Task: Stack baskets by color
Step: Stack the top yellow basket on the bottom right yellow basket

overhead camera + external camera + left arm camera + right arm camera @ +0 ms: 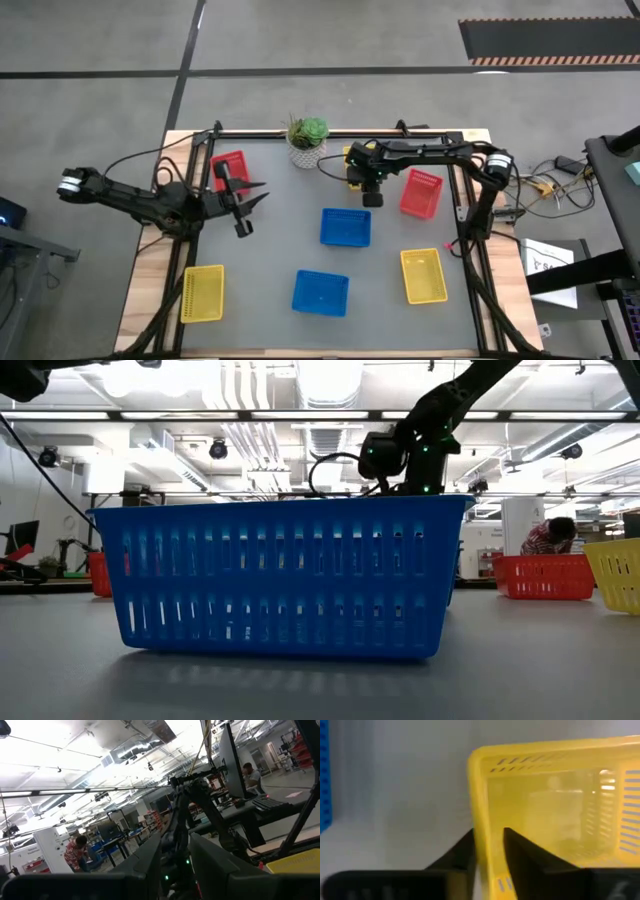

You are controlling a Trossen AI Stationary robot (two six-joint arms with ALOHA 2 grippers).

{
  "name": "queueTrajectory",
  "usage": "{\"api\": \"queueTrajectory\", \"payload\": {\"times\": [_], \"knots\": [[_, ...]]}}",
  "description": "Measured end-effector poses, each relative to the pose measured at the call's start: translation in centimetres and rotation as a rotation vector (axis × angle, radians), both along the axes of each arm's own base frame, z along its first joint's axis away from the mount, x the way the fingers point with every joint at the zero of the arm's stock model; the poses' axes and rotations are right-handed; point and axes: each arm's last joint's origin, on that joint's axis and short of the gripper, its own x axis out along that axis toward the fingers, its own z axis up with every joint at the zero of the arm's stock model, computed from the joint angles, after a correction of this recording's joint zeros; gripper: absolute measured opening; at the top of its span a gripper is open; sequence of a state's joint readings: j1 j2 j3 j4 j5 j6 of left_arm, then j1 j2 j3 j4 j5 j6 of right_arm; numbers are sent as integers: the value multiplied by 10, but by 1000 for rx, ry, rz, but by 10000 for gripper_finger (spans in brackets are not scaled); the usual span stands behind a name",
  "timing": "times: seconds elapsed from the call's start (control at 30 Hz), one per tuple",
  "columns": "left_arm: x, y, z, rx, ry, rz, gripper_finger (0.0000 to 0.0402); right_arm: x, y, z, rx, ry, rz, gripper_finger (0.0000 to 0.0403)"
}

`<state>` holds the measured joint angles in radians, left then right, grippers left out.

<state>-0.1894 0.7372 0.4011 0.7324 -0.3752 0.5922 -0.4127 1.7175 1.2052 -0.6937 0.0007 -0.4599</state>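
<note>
Yellow basket [555,805] at the back of the table, next to the plant [307,140], is the one getting worked on rn. Right gripper [490,845] sits on its wall, one finger inside and one outside the rim, so it's closing on that wall afaict. From above, most of that basket is hidden under the right arm.

Left gripper [243,203] hangs over the left side of the table, just beside the red basket [231,170] at the back left. Fingers look apart, nothing between them.

Rest is spread out: another red basket [421,193] on the right, two blue ones [345,227] [320,292] mid-table, two more yellow [202,293] [424,275] near the front corners. Nothing visibly stacked.
</note>
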Motion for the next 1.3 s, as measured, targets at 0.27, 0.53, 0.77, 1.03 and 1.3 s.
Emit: {"api": "queueTrajectory", "payload": {"times": [0.27, 0.53, 0.77, 1.03, 1.3], "knots": [[1, 0, 0, -3, -4, 2, 88, -2, 0, 8, -52, 19, 41, 10], [3, 0, -2, -5, 2, 4, 88, -18, 30, 61, -97, -34, 23, 9], [3, 0, -2, -7, 2, 5, 88, -40, 93, 109, -91, -139, 3, 9], [4, -1, -2, -6, 7, 5, 88, -67, 186, 138, -24, -260, 88, 8], [3, 0, -1, -8, -1, 5, 88, -92, 270, 135, 76, -199, 271, 8]]}}
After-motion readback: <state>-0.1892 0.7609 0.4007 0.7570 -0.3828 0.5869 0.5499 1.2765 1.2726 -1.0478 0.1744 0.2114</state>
